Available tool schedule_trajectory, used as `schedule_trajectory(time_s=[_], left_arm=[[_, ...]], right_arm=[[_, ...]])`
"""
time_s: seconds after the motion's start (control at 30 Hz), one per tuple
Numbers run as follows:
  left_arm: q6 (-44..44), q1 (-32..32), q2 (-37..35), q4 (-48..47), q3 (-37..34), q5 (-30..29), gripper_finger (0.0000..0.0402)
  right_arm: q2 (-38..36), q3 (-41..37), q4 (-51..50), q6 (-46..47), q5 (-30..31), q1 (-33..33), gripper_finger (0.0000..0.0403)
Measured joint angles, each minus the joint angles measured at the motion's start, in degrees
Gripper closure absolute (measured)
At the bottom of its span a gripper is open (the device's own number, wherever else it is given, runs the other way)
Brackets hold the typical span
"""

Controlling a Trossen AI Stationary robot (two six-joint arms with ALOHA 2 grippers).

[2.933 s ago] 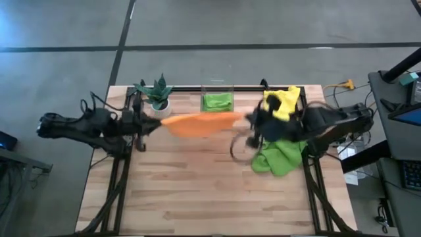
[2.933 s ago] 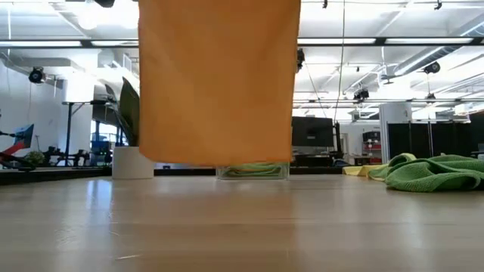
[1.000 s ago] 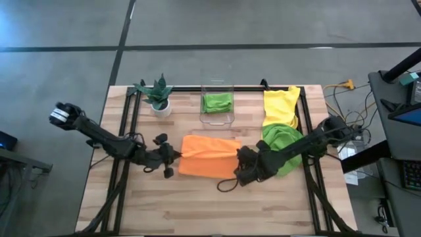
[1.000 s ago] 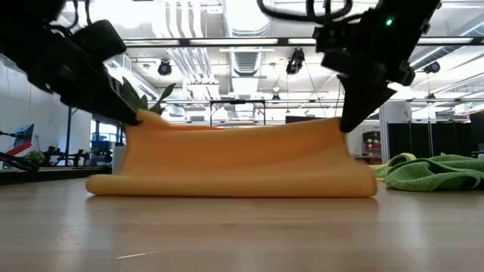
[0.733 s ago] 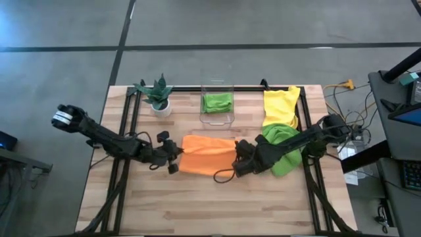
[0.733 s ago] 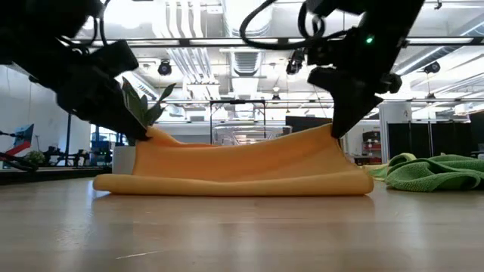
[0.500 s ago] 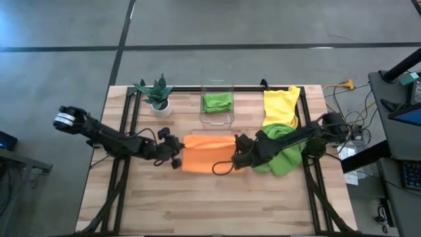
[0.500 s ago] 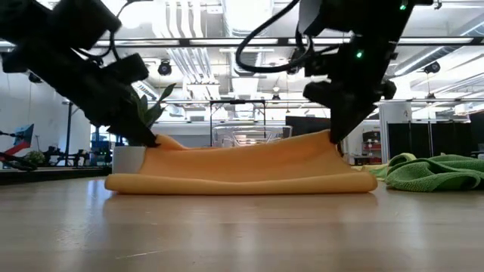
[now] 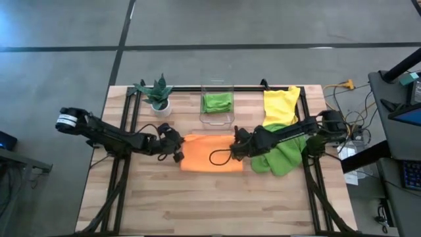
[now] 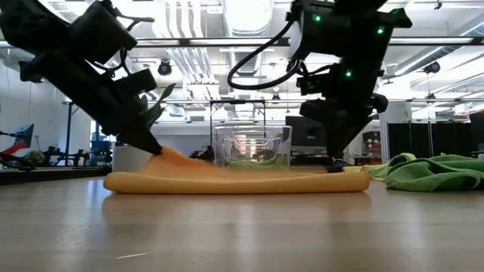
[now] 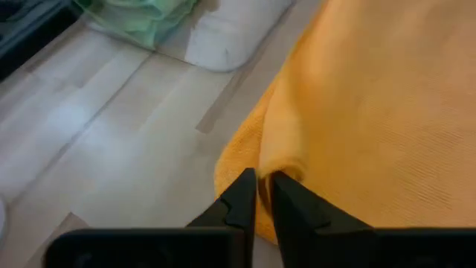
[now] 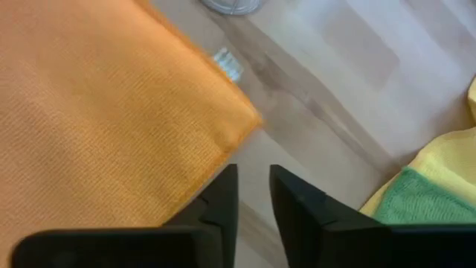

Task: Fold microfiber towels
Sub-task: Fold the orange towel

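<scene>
Orange towel (image 9: pixel 212 153) laid folded at table centre, in front of the clear bin (image 9: pixel 217 110)

Left gripper (image 9: pixel 176 146) is clamped on the towel's left edge; right gripper (image 9: pixel 235 146) is seen at its right edge, jaws slightly apart, no cloth between; green towel (image 9: pixel 281 155) and yellow towel (image 9: pixel 281 105) lie right of it

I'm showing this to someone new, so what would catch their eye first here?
The orange towel lies folded flat mid-table, with the left gripper pinching its left edge and the right gripper at its right edge, fingers apart. A lime green towel is heaped to its right, below a yellow towel.
</scene>
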Motion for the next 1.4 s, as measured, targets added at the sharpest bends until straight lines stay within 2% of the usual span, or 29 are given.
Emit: schedule_trajectory(time_s=[0.2,0.33,0.47,0.57,0.67,0.77,0.83,0.9,0.93,1.1,1.2,1.3,1.4], left_arm=[[2.3,0.5,-1.9,0.0,-0.1,-2.0,0.0286],[1.8,0.5,-3.2,-0.1,-0.2,-2.5,0.0221],[1.6,0.5,-5.0,-0.1,-0.2,-2.5,0.0174],[-3.5,0.5,-7.1,-1.4,-0.2,-1.7,0.0158],[-12.8,0.6,-9.9,-4.5,-0.1,5.4,0.0156],[-20.3,0.7,-11.5,-6.7,-0.3,19.5,0.0156],[-20.4,-0.3,-11.4,-6.6,-0.4,28.8,0.0156],[-16.9,-2.4,-10.9,-6.2,-0.3,34.9,0.0156],[-14.3,-3.7,-10.5,-6.0,-0.1,36.1,0.0156],[2.8,-9.4,-8.3,-3.5,0.3,33.3,0.0156],[10.2,-10.4,-6.5,-2.3,0.8,31.5,0.0156],[15.1,-10.4,-4.2,-2.6,1.5,31.1,0.0155],[15.8,-10.4,-1.3,-2.4,2.3,29.2,0.0155]], right_arm=[[-1.0,0.5,-1.6,-1.4,0.1,-0.4,0.0275],[-3.9,0.5,-1.4,-1.3,0.0,0.9,0.0263],[-6.9,0.2,6.6,-4.1,-2.8,4.6,0.0265],[-8.0,-0.2,13.4,-6.2,-7.5,7.2,0.0266],[-8.7,-0.3,16.8,-4.3,-8.7,10.0,0.0266],[-8.9,-0.3,18.5,-3.2,-8.7,12.9,0.0269],[-8.9,-0.5,19.6,-3.9,-8.7,14.6,0.0272],[-8.8,-0.8,20.5,-6.8,-8.6,16.1,0.0274],[-8.8,-1.1,20.7,-8.8,-8.6,16.8,0.0275],[-8.7,-4.4,20.4,-17.8,-8.6,18.3,0.0269],[-8.7,-6.8,20.3,-22.3,-8.8,18.2,0.0254],[-8.7,-8.6,20.5,-28.7,-8.6,18.1,0.0229],[-8.6,-10.3,21.3,-32.3,-8.8,17.6,0.0205]])
